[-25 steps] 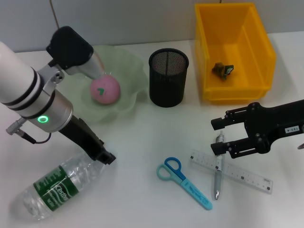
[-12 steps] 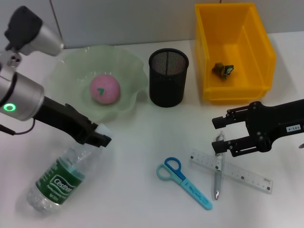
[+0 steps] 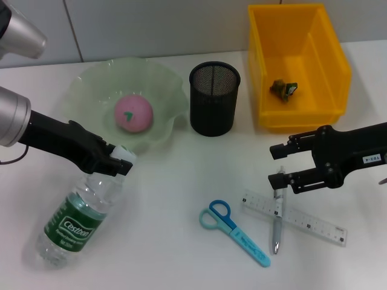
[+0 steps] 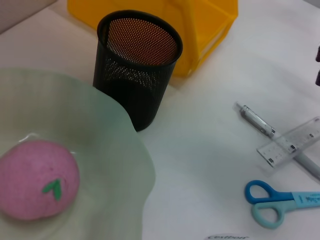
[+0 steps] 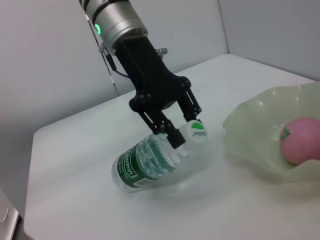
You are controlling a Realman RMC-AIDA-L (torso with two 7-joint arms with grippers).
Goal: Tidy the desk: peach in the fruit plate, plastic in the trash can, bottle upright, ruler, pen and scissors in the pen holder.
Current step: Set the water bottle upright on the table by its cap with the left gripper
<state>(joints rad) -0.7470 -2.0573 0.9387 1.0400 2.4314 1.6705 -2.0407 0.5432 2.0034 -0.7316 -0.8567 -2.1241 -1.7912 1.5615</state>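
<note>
The left hand (image 3: 116, 163) is clamped on the neck of the bottle (image 3: 75, 217) just under its white cap (image 3: 125, 153), with the cap end lifted and the bottle's base resting on the white surface (image 3: 175, 181) at the near left; the right wrist view shows the dark fingers (image 5: 170, 131) pinching either side of the neck while the clear bottle with its green label leans up from the surface. The right hand (image 3: 279, 164) hovers at the right with its fingers spread apart, holding nothing, just above the top end of the pen (image 3: 277, 211). That pen lies across the clear ruler (image 3: 308, 220) on the near right of the surface. The blue scissors (image 3: 233, 231) lie flat to the left of them, near the middle. The pink peach (image 3: 133, 113) sits in the pale green fruit plate (image 3: 97, 90) at the far left, just beyond the bottle's cap. The black mesh pen holder (image 3: 214, 98) stands upright to the right of the plate, and the yellow trash can (image 3: 326, 66) at the far right holds a small crumpled piece of plastic (image 3: 284, 89).
</note>
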